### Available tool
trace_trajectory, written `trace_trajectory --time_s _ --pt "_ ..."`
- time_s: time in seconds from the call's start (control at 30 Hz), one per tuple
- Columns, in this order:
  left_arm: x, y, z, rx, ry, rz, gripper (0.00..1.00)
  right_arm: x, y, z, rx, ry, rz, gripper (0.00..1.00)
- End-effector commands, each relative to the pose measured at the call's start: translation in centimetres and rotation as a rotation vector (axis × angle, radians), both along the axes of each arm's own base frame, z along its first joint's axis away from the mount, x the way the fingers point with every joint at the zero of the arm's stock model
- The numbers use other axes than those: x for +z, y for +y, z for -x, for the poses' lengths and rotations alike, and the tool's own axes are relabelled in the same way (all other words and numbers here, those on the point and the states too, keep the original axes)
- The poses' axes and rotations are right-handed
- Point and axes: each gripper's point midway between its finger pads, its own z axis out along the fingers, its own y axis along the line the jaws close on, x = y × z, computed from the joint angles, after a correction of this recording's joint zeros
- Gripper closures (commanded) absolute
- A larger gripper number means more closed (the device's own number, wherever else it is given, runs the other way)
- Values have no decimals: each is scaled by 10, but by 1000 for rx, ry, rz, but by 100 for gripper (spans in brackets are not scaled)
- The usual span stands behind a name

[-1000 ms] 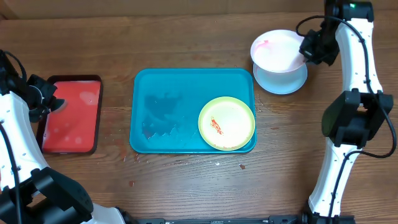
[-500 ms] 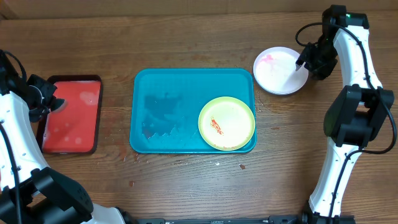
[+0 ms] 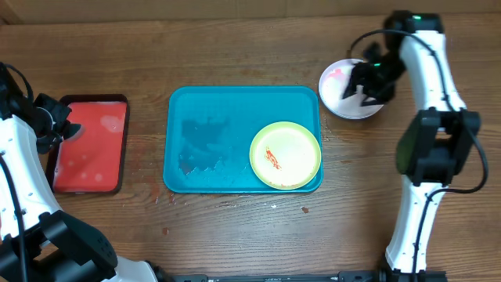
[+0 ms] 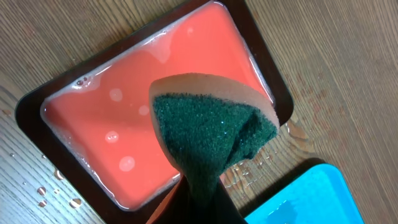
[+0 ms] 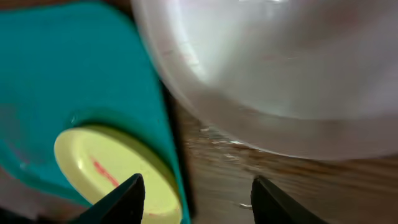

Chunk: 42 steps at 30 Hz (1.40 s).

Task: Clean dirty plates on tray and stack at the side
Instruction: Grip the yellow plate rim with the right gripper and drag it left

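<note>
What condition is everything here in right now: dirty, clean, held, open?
Teal tray: wet patches.
Yellow-green plate: on that tray, red smear.
White plate: beside the tray, faint pink smear.
Red tray: holds bubbly liquid.
Sponge: gripped by left end effector.
Right end effector: open, empty.

A robotics lab, I'd say, staged as a washing-up bench: a white left arm (image 3: 17,168) and right arm (image 3: 448,74) work at a wooden desk (image 3: 235,235), around them a teal tray (image 3: 211,110), a wet red tray (image 3: 86,157), plastic plates (image 3: 286,155) and a green sponge (image 4: 211,130).
</note>
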Motion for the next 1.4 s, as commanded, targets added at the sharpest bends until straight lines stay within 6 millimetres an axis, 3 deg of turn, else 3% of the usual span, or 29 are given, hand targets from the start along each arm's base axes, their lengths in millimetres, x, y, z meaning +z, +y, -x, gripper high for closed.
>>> trace_trajectory --time_s 0.0,0.17,0.33,0.47,0.8,0.93,1.1,1.37 --pt "-2 2 -3 -1 1 1 96 29 55 5 331 -165 -85 43" --pt "-5 2 -3 -6 9 3 96 18 92 14 508 -194 72 43" --pt "-11 3 -4 -9 23 11 96 13 102 16 602 -219 220 43" --pt "-17 3 -5 -10 36 20 96 13 110 19 637 -223 244 43" --pt "-18 3 -5 -10 38 21 96 8 105 37 661 -147 244 43" --pt "-18 2 -5 -10 38 22 96 -10 105 35 661 -149 245 43" --pt "-19 2 -4 -10 41 24 96 -47 103 40 663 -129 245 43" --pt "-19 2 -4 -10 41 24 96 -59 98 52 670 -79 247 48"
